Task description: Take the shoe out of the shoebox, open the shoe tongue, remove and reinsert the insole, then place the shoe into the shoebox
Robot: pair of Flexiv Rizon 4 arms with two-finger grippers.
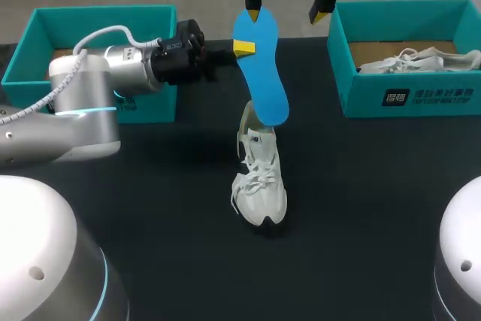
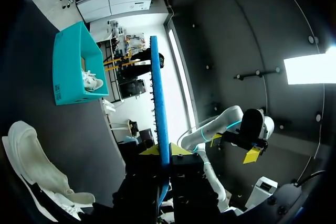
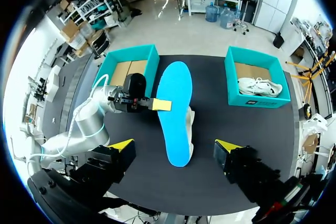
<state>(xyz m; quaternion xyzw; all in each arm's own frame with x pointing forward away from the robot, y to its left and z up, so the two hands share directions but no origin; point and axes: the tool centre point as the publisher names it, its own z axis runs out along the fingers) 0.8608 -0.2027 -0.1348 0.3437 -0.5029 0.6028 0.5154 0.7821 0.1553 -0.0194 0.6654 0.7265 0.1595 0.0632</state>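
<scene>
One blue insole [image 1: 261, 73] tight between the left jaws, right jaws wide apart, empty; black lettering [image 1: 427, 98] on right shoebox [image 1: 361, 84]

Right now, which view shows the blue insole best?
The right wrist view: it looks straight down on the whole flat face of the insole, pinched at one edge by the left gripper, above the shoe. The head view shows it whole but slanted. The left wrist view shows only its thin edge.

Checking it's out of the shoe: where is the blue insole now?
In the head view, the blue insole is held up at mid-table by the left tool, its lower end over the white shoe.
</scene>
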